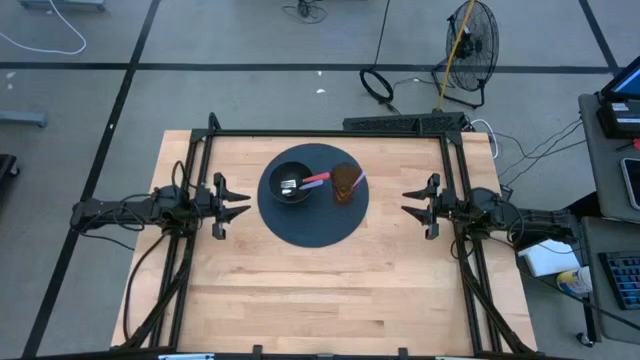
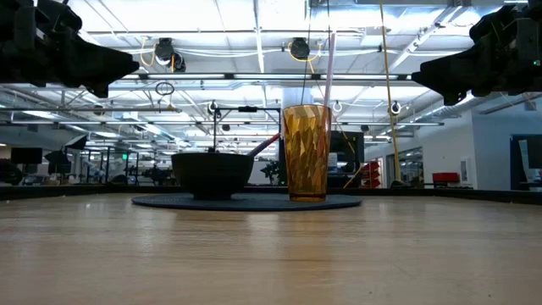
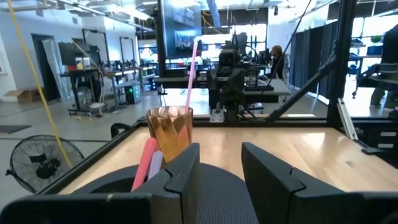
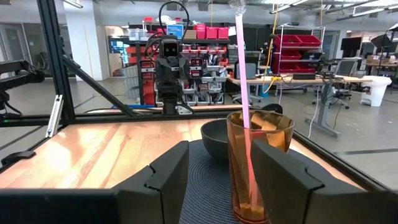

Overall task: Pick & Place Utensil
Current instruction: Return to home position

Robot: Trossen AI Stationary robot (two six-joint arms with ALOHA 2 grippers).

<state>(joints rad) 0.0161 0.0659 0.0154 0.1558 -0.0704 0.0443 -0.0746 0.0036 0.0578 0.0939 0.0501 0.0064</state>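
A black bowl (image 1: 291,183) and an amber cup (image 1: 346,183) stand side by side on a dark round mat (image 1: 310,225) at the table's middle. A utensil with a pink handle (image 1: 316,178) lies in the bowl, its handle leaning out over the rim (image 2: 264,146) toward the cup. A pink straw (image 2: 329,68) stands in the cup (image 2: 306,152). My left gripper (image 1: 245,203) hovers open left of the mat, pointing level at the bowl. My right gripper (image 1: 405,202) hovers open right of the mat, facing the cup (image 4: 255,168). Neither holds anything.
Black frame rails (image 1: 330,133) run along the table's far, left and right sides. Bare wood (image 1: 320,300) stretches from the mat to the near edge. A fan (image 1: 470,40) and cables lie on the floor beyond the far edge.
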